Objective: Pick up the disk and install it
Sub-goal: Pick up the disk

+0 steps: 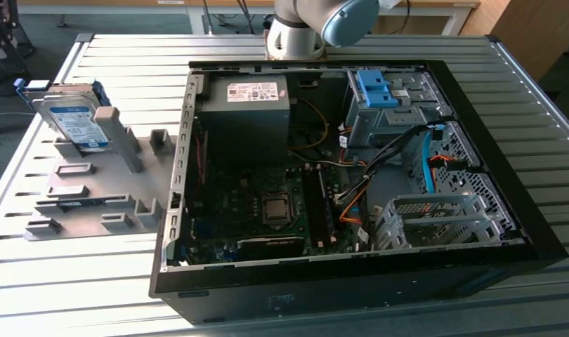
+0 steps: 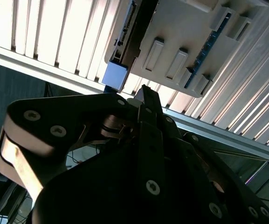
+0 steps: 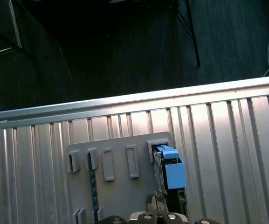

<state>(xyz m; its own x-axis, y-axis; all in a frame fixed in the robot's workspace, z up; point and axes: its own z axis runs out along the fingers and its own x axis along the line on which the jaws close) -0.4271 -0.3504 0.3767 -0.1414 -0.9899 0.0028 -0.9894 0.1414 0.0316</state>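
The bench (image 1: 360,49) is silver ribbed metal. A flat grey plate (image 1: 88,189) with raised slots lies on it toward the exterior view's left. Just beside the plate, an open black case (image 1: 360,295) lies on its side, covering the middle and the exterior view's right.

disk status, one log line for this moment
disk: on edge in grey holder, exterior view's left | claw: apart from disk | computer case: open | install: not yet done

Silver-and-blue arm (image 1: 308,24); dark hand (image 2: 146,95) in the second wrist view.
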